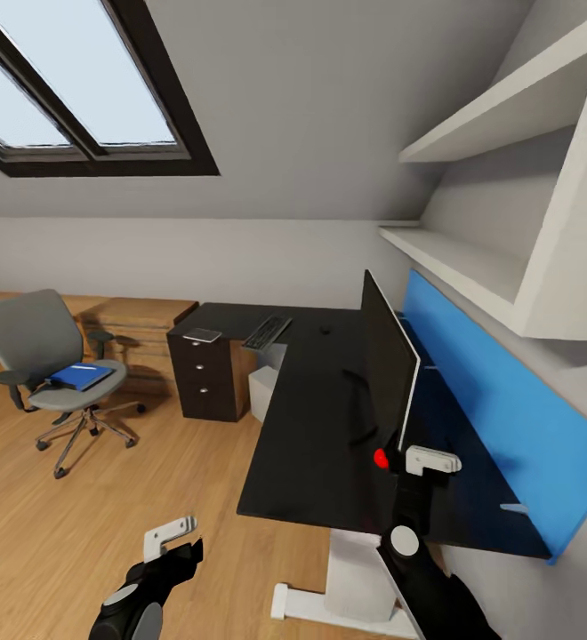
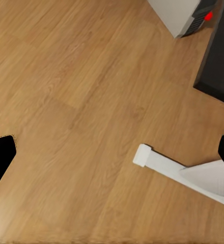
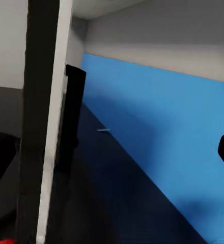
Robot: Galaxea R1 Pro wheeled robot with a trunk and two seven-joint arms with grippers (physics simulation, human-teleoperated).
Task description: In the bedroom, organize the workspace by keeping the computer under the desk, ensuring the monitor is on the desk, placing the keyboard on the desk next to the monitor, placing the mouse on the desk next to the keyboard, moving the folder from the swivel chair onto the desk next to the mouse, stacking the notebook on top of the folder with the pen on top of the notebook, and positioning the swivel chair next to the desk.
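Black and shiny, the desk (image 1: 311,444) runs along the wall with the blue panel (image 1: 498,400). The monitor (image 1: 384,364) stands on it, seen edge-on. The grey swivel chair (image 1: 36,342) sits well apart on the wood floor (image 1: 107,516), with the blue folder (image 1: 82,376) on its seat. The keyboard (image 1: 267,332), notebook (image 1: 203,335) and tiny mouse (image 1: 325,330) lie at the desk's far end. The right gripper (image 1: 418,462) is by the monitor's near edge, the left gripper (image 1: 171,538) over the floor; both are spread.

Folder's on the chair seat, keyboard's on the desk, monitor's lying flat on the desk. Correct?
Not quite. In the head view the monitor stands upright on the desk, not flat. The rest holds: the blue folder lies on the swivel chair seat, and the keyboard is on the desk.
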